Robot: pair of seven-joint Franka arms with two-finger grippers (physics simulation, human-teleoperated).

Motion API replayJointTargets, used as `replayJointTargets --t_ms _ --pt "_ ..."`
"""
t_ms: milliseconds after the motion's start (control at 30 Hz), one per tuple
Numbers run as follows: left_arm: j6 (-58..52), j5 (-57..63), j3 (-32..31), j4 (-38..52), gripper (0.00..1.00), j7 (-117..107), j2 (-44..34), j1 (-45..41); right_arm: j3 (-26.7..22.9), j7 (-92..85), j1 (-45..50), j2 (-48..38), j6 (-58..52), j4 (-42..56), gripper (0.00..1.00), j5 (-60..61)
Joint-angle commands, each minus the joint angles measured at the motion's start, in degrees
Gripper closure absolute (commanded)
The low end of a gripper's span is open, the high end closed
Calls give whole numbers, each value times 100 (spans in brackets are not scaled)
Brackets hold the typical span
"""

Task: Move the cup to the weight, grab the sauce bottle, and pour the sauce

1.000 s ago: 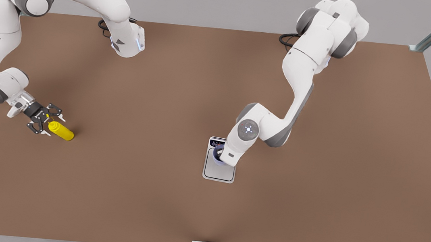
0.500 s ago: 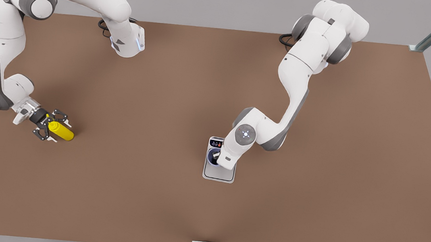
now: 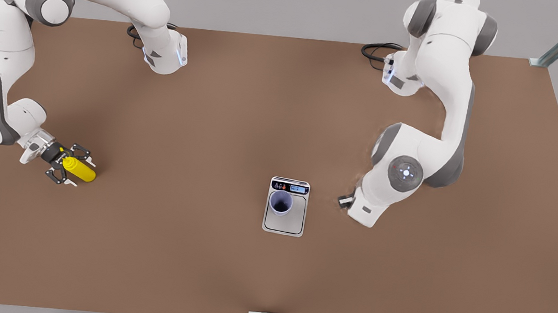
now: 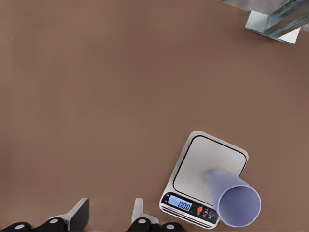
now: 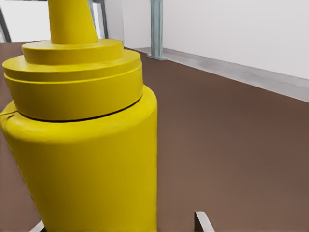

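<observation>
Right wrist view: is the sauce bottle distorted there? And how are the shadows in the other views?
Right wrist view: the sauce bottle, inside the open right hand, looms huge, with its nozzle cropped. Front view: soft, diffuse shadows lie on the table under both arms. Left wrist view: beyond the open left hand, the cup on the weight looks stretched by perspective.

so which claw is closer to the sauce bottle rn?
Right. The right claw sits at the sauce bottle, fingers open either side of its body. The left claw is far across the table, beside the weight with the cup.
</observation>
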Motion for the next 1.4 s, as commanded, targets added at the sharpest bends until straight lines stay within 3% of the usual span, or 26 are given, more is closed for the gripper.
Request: replayJointTargets --t_ms 0,67,133,233,267,300,333,467,533,633,733,1033,1167,1267,1367 --pt "-119 -195 171 -11 10 317 -38 -23 3 0 1 1 0 0 0 0" --pt "-383 -380 1129 -55 0 1671 -161 3 38 0 1 9 9 0 0 53" --pt "-392 -415 1534 -55 0 2014 -153 108 47 0 1 9 9 0 0 97" --pt "-691 -336 1068 -609 0 2542 -996 1101 47 0 9 18 0 0 0 97" --pt "-647 -108 420 -740 0 2542 -1347 1724 47 0 44 18 0 0 0 97" --pt "-263 893 -873 -1292 0 2489 -1847 2499 47 0 53 18 0 0 8 97" --pt "144 869 -909 -1909 0 2541 -2235 2464 47 0 53 18 0 0 17 88" --pt "-31 877 -1296 -1734 0 2453 -2245 2324 47 0 53 18 0 0 31 97" --pt "-339 842 -1358 -1391 0 2366 -2235 2288 47 0 53 18 0 0 39 97" --pt "-331 886 -1349 -1198 0 2358 -2201 2297 47 9 53 18 0 0 42 97" --pt "-76 895 -1349 -926 0 2366 -1647 2297 47 9 53 18 0 0 42 97" --pt "-76 895 -1305 -925 0 2358 -1532 2306 47 184 44 -52 -175 9 43 97" --pt "-67 886 -1305 -925 0 2366 -1480 2306 240 1194 115 -271 -492 149 43 97" --pt "-67 877 -1305 -925 0 2366 -1462 2306 205 2557 1037 -1265 325 360 43 -263" --pt "-58 886 -1305 -925 0 2366 -1436 2306 205 4067 1872 -1607 1001 694 43 -1149"
